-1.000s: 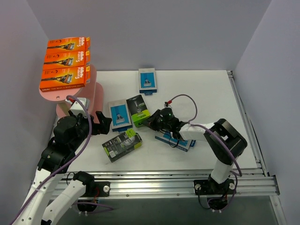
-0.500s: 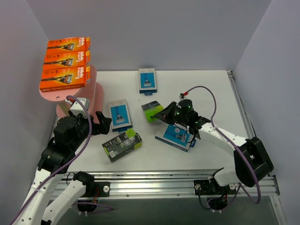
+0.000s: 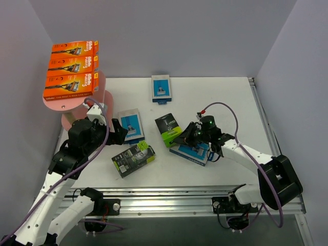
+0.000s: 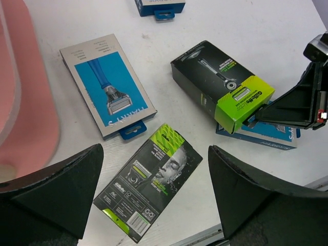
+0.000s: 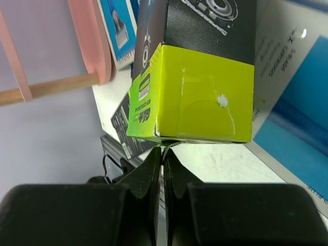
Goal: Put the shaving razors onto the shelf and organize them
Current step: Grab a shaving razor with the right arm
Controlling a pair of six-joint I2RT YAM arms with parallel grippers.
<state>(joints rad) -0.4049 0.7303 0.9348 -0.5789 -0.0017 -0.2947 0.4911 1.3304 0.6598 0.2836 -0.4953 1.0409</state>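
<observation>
We see the right tool (image 5: 163, 154) clenched at the lime end of a black-and-lime pack (image 3: 169, 129); it looks like it nips the thin hang tab there. Change: a second ago this pack lies flat on the table (image 3: 225, 97), just beside the near blue-and-grey pack (image 3: 131, 125). Now it sits further right and tilted, its lime end propped over the right blue-and-grey pack (image 3: 193, 151). We read that as pulled clear of its neighbour and mid-pickup, not yet heading to the shelf (image 3: 102, 102), which stands well apart on the left. The left tool (image 4: 154, 154) is released, jaws wide, nothing between them. It has edged forward and hovers above the second black-and-lime pack (image 3: 133, 158) and the near blue-and-grey pack, touching neither as far as we can tell. Three orange packs (image 3: 72, 64) already sit in a neat row on the shelf's top board. The far blue-and-grey pack (image 3: 161, 88) is unmoved at the back. For the task: five packs are off the shelf, one of them in hand. The tab grip looks weak, so the pack may swing or slip on the way over.
</observation>
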